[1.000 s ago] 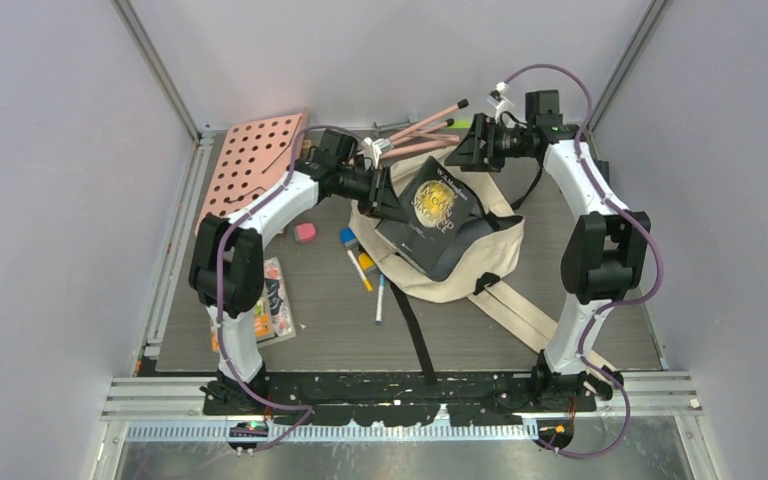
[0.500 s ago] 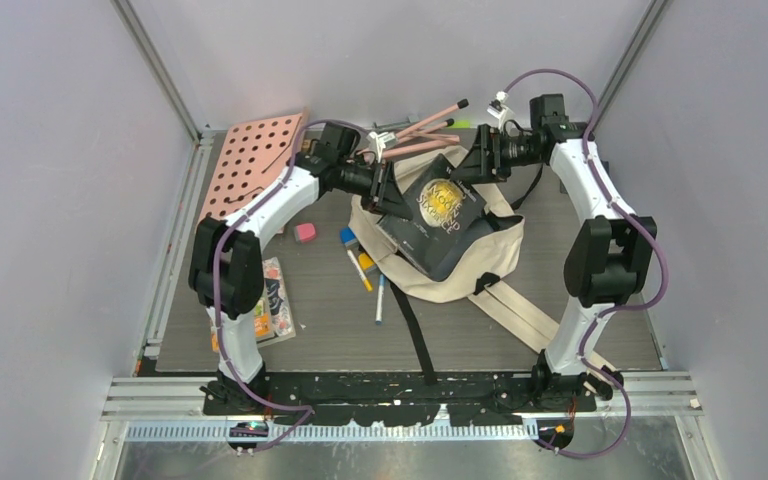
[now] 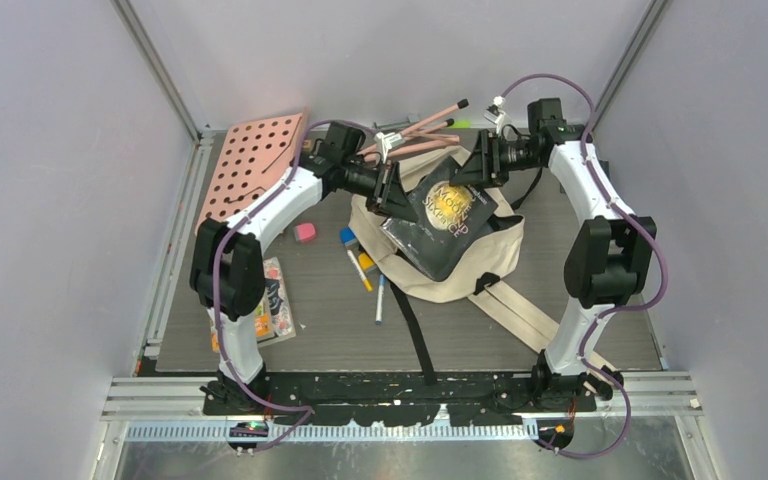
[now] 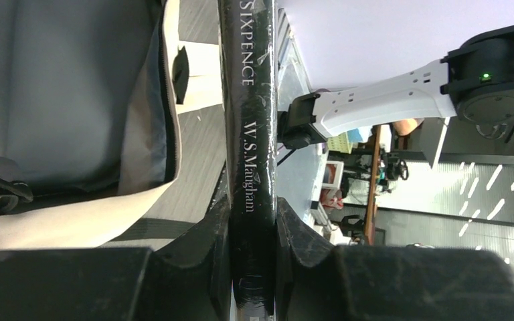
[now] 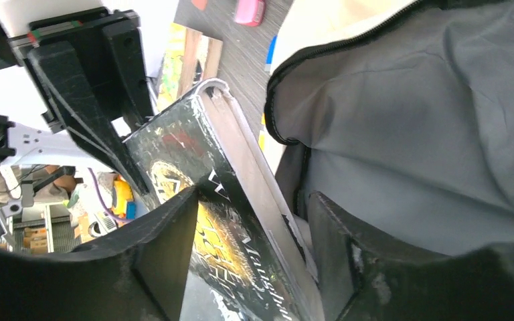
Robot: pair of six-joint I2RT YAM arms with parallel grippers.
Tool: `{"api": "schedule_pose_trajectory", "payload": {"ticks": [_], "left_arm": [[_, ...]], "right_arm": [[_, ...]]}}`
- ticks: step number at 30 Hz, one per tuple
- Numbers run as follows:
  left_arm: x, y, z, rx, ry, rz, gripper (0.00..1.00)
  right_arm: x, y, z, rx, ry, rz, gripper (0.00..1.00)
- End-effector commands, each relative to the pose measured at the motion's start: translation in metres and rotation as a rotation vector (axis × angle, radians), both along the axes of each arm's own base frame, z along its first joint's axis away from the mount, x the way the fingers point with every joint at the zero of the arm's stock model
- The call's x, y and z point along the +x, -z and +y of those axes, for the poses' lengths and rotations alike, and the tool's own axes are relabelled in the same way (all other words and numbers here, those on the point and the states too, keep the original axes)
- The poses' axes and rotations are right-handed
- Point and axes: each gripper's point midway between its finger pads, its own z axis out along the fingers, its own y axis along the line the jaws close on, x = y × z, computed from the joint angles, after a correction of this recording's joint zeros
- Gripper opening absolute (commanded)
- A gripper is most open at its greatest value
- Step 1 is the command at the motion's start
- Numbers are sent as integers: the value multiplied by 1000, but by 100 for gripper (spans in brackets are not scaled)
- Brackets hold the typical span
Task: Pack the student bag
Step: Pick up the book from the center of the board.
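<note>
The student bag (image 3: pixel 438 287) lies mid-table, cream cloth with its mouth open and grey lining (image 5: pixel 428 120) showing. A black book with a gold disc (image 3: pixel 442 212) is held tilted over that mouth. My left gripper (image 3: pixel 392 192) is shut on the book's spine (image 4: pixel 247 134), with both fingers (image 4: pixel 215 227) pressed to it. My right gripper (image 3: pixel 472 170) straddles the book's far upper corner (image 5: pixel 241 221). Its jaws are wide: the left finger (image 5: pixel 167 247) is against the cover and the right finger (image 5: pixel 338 234) stands a little off the page edge.
A pink pegboard (image 3: pixel 255 160) lies at the back left, with pink rods (image 3: pixel 415 130) behind the bag. A pink eraser (image 3: pixel 305 232), small blue and yellow blocks (image 3: pixel 355 248), pens (image 3: pixel 380 298) and a printed card (image 3: pixel 275 310) lie left of the bag. Black straps (image 3: pixel 415 335) trail forward.
My right gripper has come forward onto the book's upper corner and its jaws have narrowed slightly. The book has tipped more upright over the bag. The left grip is unchanged.
</note>
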Motion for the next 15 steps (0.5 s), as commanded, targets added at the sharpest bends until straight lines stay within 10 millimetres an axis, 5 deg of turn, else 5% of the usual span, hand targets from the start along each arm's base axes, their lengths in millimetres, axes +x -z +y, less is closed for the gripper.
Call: {"api": "schedule_pose_trajectory", "payload": {"ticks": [1,6,10,15], "left_arm": [[-15,-84,-2,-183,88,-198,0],[-1,-83,-5,-170,51,-238,0],[15,-75,-8,-139,5,-249,11],[43,-61,-1,-78,-89,-274,49]], "right_arm": [[-8,-37,13,103,-45,-32,56],[-8,-46,16,158,-58,-4,25],[-3,-57,12,201,-31,16,3],[10,-76,-6,233,50,-11,1]]}}
